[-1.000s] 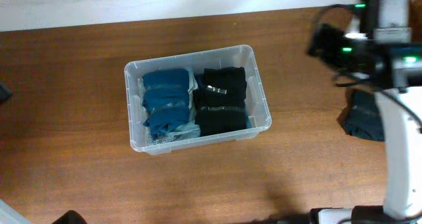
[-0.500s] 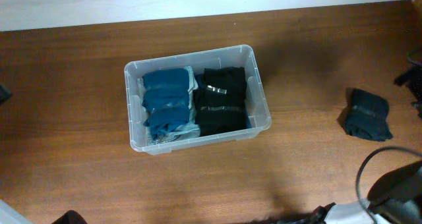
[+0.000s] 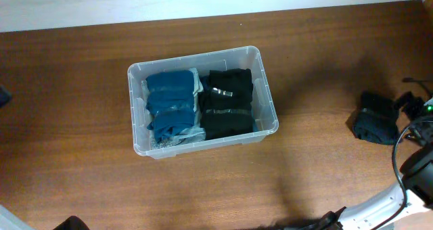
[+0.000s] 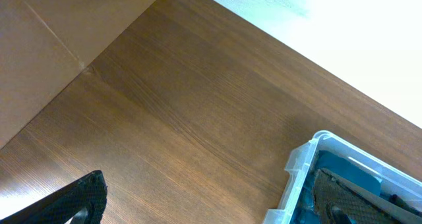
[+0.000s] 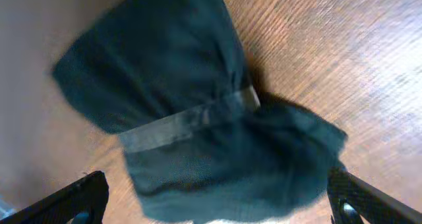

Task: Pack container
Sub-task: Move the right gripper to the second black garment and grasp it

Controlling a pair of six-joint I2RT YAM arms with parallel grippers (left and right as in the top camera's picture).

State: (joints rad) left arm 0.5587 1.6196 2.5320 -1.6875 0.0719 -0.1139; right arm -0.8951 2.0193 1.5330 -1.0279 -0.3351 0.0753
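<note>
The container [image 3: 196, 57] sits centred on the table [image 3: 81, 67], with blue clothes [image 3: 169, 105] in its 9 o'clock half and black ones [image 3: 226, 101] at 3; a dark garment [image 3: 374, 124] lies well apart at 3 o'clock. The right wrist view shows the right gripper [image 5: 217, 207] spread wide over that garment (a grey band [image 5: 191, 125] crosses it). The left wrist view catches a container corner at 4 o'clock and one left gripper finger [image 4: 79, 201]; that gripper is spread wide.

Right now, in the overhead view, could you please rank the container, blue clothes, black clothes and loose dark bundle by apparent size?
1. container
2. blue clothes and black clothes: look alike, unranked
3. dark bundle, smallest
</note>
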